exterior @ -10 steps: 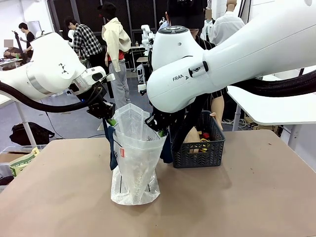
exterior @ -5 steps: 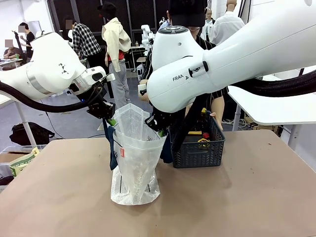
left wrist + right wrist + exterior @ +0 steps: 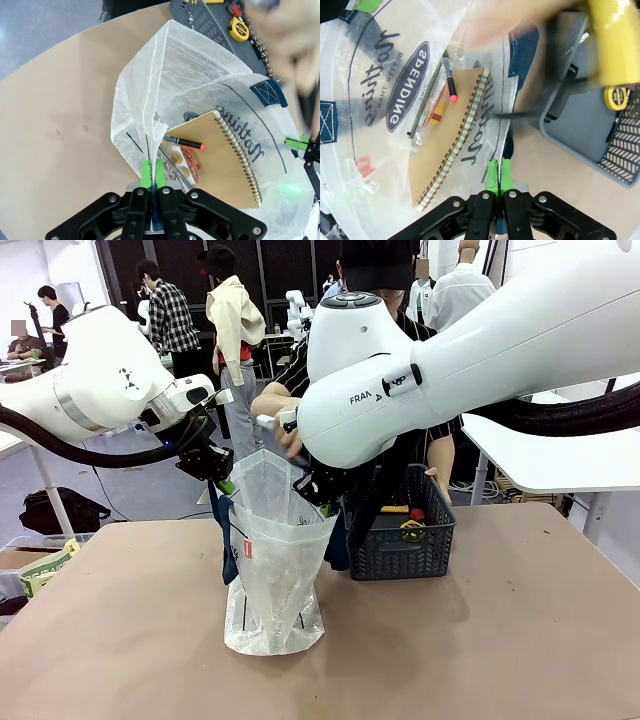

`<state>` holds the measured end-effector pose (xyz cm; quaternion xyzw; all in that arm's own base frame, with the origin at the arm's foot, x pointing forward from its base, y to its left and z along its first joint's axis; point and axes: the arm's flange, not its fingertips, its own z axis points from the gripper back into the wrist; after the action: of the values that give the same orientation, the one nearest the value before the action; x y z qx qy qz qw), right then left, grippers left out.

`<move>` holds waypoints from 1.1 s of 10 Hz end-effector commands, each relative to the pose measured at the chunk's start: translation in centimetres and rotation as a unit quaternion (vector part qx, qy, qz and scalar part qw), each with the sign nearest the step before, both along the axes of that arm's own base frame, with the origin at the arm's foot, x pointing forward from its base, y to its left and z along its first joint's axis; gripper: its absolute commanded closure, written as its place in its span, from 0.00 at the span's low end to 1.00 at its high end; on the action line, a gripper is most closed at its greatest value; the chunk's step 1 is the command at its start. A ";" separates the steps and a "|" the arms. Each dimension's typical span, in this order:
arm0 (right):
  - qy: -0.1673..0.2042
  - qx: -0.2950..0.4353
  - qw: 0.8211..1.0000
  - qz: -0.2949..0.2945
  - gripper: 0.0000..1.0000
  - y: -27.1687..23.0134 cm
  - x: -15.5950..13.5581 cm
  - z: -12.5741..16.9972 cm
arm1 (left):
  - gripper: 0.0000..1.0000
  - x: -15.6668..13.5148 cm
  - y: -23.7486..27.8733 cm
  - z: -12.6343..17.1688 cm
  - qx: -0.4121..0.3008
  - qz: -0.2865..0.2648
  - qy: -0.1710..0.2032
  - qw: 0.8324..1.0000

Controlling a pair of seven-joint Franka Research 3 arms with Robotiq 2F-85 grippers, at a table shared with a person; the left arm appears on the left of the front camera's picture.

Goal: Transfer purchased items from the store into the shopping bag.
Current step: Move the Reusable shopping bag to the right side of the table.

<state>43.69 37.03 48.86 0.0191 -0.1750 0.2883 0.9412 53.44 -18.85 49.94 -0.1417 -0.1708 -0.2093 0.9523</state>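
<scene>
Brown surface [image 3: 520, 640]: one shopping bag [image 3: 275, 560], one store [image 3: 400, 545]. Our left hand [image 3: 151, 170] and right hand [image 3: 499, 172] clamp the bag's rim.

Brown table [image 3: 520, 640]: matte top, even indoor light. Beyond its far left edge is a grey floor [image 3: 130, 490] with a black bag [image 3: 58, 508] lying on it. A white desk [image 3: 545, 455] stands beyond its far right corner. Far behind the table are a dark panelled wall [image 3: 280, 265] and standing people [image 3: 168, 315].
</scene>
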 end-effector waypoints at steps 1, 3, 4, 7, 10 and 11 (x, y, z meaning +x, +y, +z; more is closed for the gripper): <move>0.000 0.000 1.000 0.000 1.00 -0.3 -0.3 -0.1 | 1.00 -0.2 0.3 0.1 -0.002 0.004 -0.007 1.000; 0.000 0.000 1.000 0.000 1.00 -0.3 -0.3 -0.1 | 1.00 -0.2 0.3 0.1 -0.002 0.004 -0.007 1.000; 0.000 0.000 1.000 0.000 1.00 -0.3 -0.3 -0.1 | 1.00 -0.2 0.3 0.1 -0.002 0.004 -0.007 1.000; 0.000 0.000 1.000 0.000 1.00 -0.3 -0.3 -0.1 | 1.00 -0.2 0.3 0.1 -0.002 0.004 -0.007 1.000; 0.000 0.000 1.000 0.000 1.00 -0.3 -0.3 -0.1 | 1.00 -0.2 0.3 0.1 -0.002 0.004 -0.007 1.000; 0.000 0.000 1.000 0.000 1.00 -0.3 -0.3 -0.1 | 1.00 -0.2 0.3 0.1 -0.002 0.004 -0.007 1.000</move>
<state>43.69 37.03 48.86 0.0190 -0.1750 0.2882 0.9413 53.43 -18.82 50.00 -0.1417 -0.1714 -0.2091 0.9523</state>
